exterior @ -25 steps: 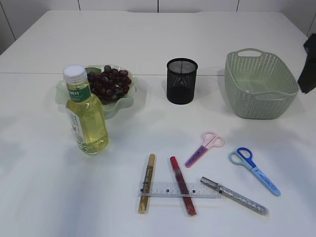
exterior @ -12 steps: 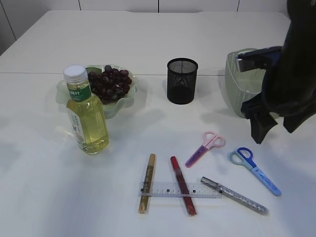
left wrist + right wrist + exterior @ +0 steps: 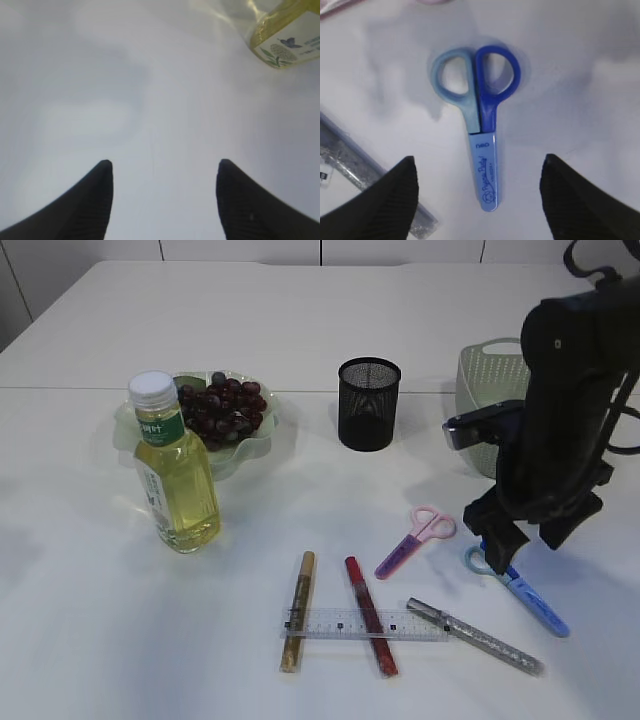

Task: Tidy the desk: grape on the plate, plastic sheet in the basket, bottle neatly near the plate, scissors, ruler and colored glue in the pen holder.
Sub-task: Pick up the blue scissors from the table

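I have the right gripper (image 3: 477, 200) hanging spread wide over the blue scissors (image 3: 480, 125), which lie flat on the table (image 3: 80, 620) between its fingertips, handles toward 12 o'clock. In the exterior view those scissors (image 3: 520, 585) sit at 4 o'clock from the pink scissors (image 3: 415, 540). My left gripper (image 3: 162, 200) is also spread, empty, the bottle (image 3: 285, 37) at 1 o'clock.
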Controlling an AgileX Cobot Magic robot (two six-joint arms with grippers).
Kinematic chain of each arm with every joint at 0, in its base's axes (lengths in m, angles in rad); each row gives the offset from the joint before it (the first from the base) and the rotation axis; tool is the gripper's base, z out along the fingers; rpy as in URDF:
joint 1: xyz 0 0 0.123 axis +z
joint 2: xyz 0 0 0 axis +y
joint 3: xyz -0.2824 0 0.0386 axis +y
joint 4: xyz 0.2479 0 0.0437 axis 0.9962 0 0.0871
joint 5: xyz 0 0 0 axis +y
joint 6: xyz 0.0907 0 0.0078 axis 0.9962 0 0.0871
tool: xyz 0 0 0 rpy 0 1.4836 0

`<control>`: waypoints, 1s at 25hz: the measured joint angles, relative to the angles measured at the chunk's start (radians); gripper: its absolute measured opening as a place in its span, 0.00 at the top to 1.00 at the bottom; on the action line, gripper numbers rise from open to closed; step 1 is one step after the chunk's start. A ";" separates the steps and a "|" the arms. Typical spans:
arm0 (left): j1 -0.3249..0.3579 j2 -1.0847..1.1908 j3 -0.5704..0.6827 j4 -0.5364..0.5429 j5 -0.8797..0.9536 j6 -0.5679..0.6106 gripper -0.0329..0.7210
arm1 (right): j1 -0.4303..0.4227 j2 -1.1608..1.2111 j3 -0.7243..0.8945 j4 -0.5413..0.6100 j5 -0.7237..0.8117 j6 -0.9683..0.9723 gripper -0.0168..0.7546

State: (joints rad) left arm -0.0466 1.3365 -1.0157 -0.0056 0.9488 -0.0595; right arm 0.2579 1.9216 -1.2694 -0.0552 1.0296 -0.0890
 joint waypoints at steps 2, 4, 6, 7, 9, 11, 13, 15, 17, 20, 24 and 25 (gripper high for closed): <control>0.000 0.000 0.000 0.000 -0.002 0.000 0.33 | 0.000 0.000 0.051 0.000 -0.045 -0.002 0.22; 0.000 0.000 0.000 0.000 -0.002 0.000 0.33 | 0.000 0.000 0.104 -0.001 -0.097 -0.005 0.22; 0.000 0.000 0.000 0.000 -0.002 0.000 0.34 | 0.000 0.000 0.135 -0.001 -0.143 -0.006 0.22; 0.000 0.000 0.000 0.000 -0.002 0.000 0.34 | 0.000 0.000 0.145 -0.001 -0.164 -0.007 0.22; 0.000 0.000 0.000 0.000 -0.002 0.000 0.34 | 0.000 0.000 0.153 -0.001 -0.192 -0.009 0.22; 0.000 0.000 0.000 0.000 -0.002 0.000 0.34 | 0.000 0.000 0.155 -0.001 -0.214 -0.009 0.22; 0.000 0.000 0.000 0.000 -0.002 0.000 0.34 | 0.000 0.000 0.155 -0.008 -0.238 -0.009 0.22; 0.000 0.000 0.000 0.000 -0.002 0.000 0.34 | 0.000 0.000 0.155 -0.015 -0.257 -0.009 0.22; 0.000 0.000 0.000 0.000 -0.002 0.000 0.34 | 0.000 0.002 0.155 -0.019 -0.268 -0.009 0.22; 0.000 0.000 0.000 0.000 -0.002 0.000 0.34 | 0.000 0.012 0.155 -0.020 -0.276 -0.011 0.22; 0.000 0.000 0.000 0.000 -0.002 0.000 0.34 | 0.000 0.033 0.155 -0.022 -0.280 -0.012 0.23; 0.000 0.000 0.000 0.000 -0.002 0.000 0.34 | 0.000 0.035 0.155 -0.022 -0.280 -0.013 0.24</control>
State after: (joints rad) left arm -0.0466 1.3365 -1.0157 -0.0056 0.9464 -0.0595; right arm 0.2579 1.9569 -1.1146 -0.0768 0.7493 -0.1023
